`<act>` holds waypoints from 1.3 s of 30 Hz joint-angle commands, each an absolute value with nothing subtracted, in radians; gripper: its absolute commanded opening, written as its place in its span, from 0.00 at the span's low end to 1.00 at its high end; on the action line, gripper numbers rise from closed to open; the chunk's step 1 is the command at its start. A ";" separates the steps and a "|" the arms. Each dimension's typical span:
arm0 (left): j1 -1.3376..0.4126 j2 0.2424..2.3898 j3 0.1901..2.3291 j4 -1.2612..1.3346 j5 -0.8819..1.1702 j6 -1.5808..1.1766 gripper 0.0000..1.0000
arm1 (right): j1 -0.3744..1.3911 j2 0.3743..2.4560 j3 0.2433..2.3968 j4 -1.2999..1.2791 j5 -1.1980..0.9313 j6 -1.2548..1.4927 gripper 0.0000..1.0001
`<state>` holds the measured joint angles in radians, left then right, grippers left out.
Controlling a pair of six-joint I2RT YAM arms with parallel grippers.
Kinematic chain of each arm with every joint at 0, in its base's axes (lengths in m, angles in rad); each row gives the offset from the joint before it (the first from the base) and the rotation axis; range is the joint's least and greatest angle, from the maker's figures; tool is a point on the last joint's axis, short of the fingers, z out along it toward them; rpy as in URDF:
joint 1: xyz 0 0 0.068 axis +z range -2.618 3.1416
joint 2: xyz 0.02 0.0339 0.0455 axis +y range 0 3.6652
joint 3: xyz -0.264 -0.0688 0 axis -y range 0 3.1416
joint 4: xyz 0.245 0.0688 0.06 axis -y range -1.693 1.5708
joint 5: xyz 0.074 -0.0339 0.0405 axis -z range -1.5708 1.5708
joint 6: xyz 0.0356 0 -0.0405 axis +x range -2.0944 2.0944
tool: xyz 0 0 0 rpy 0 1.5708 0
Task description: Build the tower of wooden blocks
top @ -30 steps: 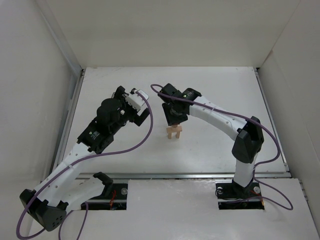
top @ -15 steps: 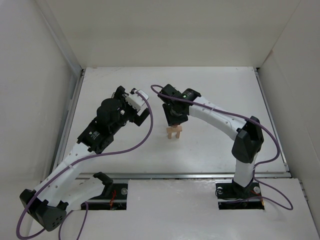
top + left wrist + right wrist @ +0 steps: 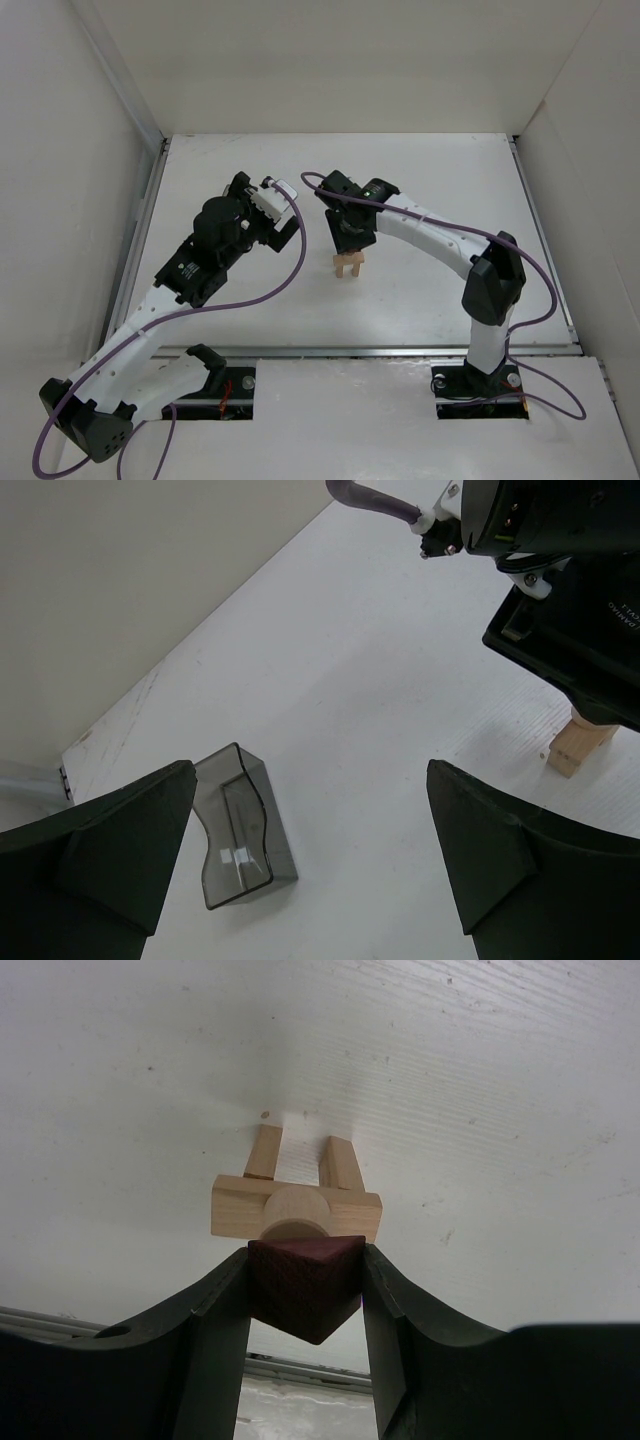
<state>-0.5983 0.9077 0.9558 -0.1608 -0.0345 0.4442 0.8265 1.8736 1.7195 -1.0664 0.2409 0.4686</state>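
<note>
A small arch of pale wood (image 3: 348,264) stands mid-table: two short uprights (image 3: 264,1152) under a flat plank (image 3: 235,1212), with a pale rounded piece (image 3: 295,1210) at the plank's middle. My right gripper (image 3: 305,1282) is shut on the dark red-brown block (image 3: 303,1280) and holds it just above the plank; I cannot tell if they touch. In the top view the right gripper (image 3: 350,240) hangs directly over the arch and hides the block. My left gripper (image 3: 310,880) is open and empty, left of the arch (image 3: 580,748).
A grey translucent tray (image 3: 240,825) lies on the white table below the left gripper, near the left wall. The right arm's wrist (image 3: 570,590) fills the upper right of the left wrist view. White walls enclose the table on three sides.
The right arm has shifted very slightly, still holding the block over the arch. The left arm has not moved.
</note>
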 commanded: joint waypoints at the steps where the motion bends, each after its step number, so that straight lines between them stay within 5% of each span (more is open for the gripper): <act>1: -0.594 0.902 0.948 -0.109 -0.028 0.451 1.00 | 0.836 1.885 1.726 -1.066 0.264 0.480 0.37; 39: -0.584 0.884 0.920 -0.080 -0.055 0.479 1.00 | 0.854 1.894 1.735 -1.066 0.291 0.508 0.49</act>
<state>-0.5873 0.9073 0.9283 -0.1364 -0.0444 0.4740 0.8417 1.8973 1.7195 -1.0660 0.2710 0.4946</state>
